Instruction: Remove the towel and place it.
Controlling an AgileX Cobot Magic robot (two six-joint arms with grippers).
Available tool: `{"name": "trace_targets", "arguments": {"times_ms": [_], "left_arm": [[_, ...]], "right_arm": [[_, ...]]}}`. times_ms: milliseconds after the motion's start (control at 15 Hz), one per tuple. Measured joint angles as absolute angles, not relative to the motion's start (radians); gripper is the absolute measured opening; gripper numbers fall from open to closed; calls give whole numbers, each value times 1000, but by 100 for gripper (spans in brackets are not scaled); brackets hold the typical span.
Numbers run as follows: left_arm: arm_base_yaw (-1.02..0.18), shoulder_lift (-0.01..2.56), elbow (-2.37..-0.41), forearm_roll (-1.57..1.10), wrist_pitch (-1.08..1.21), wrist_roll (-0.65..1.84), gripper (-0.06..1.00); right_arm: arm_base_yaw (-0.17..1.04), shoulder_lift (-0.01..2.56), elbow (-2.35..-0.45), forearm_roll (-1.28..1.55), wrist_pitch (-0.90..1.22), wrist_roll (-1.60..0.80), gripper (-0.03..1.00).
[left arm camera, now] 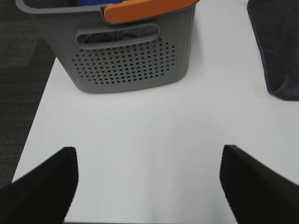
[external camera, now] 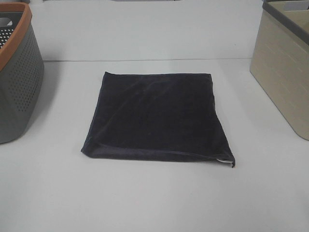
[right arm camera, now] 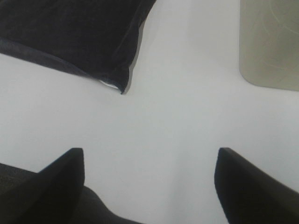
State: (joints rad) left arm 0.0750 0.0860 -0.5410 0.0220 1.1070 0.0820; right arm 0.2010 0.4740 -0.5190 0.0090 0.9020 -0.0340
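One dark navy towel (external camera: 154, 116), folded roughly square, flat on the white table (external camera: 154, 203) midway between the grey perforated basket with orange rim (external camera: 17, 72) at left and the beige bin (external camera: 282, 63) at right, touching neither; small white tag (external camera: 224, 160) at its near right corner. Left gripper (left arm camera: 148, 182) and right gripper (right arm camera: 148, 179) both spread wide and empty above bare tabletop, clear of the towel.
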Motion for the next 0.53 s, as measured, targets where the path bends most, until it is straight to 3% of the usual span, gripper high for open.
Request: {"name": "trace_targets", "arguments": {"times_ms": [533], "left_arm": [[75,39,-511,26,1048,68,76]], "right_arm": [[201,155,-511,18,1027,-46,76]]}}
